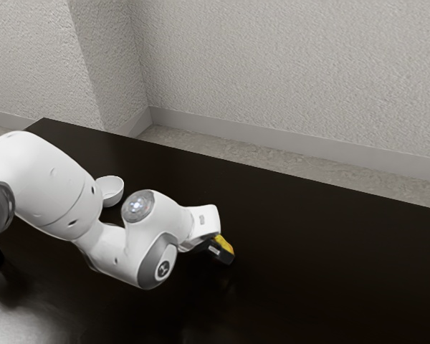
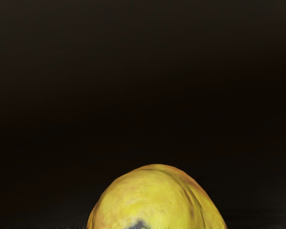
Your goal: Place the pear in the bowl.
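The jaws pinch the pear (image 1: 225,244) over the counter (image 1: 337,272), well in from the far edge. Its rounded, dark-spotted end faces the wrist view; its long axis is partly hidden. The bowl (image 1: 112,184) sits nearer that edge.

Textured pale walls (image 1: 287,64), skirting (image 1: 272,139) and a dark table (image 1: 315,265) show an indoor room.

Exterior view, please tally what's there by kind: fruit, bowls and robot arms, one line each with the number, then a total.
Fruit: 1, the yellow pear
Bowls: 1, the white bowl
Robot arms: 1, the mostly white arm
Total: 3
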Action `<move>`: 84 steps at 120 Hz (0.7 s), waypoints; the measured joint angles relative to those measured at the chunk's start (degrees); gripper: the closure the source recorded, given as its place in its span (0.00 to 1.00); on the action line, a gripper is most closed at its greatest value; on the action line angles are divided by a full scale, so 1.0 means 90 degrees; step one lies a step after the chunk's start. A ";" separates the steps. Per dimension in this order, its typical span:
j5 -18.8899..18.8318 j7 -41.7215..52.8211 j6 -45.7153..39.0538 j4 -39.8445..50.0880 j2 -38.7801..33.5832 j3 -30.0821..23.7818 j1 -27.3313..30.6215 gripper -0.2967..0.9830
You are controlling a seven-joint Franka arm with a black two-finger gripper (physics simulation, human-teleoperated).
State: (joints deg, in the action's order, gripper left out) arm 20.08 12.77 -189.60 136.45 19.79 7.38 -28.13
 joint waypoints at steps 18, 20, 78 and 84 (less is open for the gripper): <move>-0.0003 0.0031 -0.0003 -0.0138 0.0122 0.0001 0.0000 0.24; -0.0004 0.0035 -0.0003 -0.0146 0.0133 0.0001 0.0000 0.24; 0.0001 0.0094 0.0013 -0.0312 0.0373 -0.0008 0.0066 0.40; 0.0002 0.0098 0.0015 -0.0332 0.0383 -0.0009 0.0054 0.42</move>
State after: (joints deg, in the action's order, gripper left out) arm 20.10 13.66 -189.47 133.46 23.24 7.30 -27.65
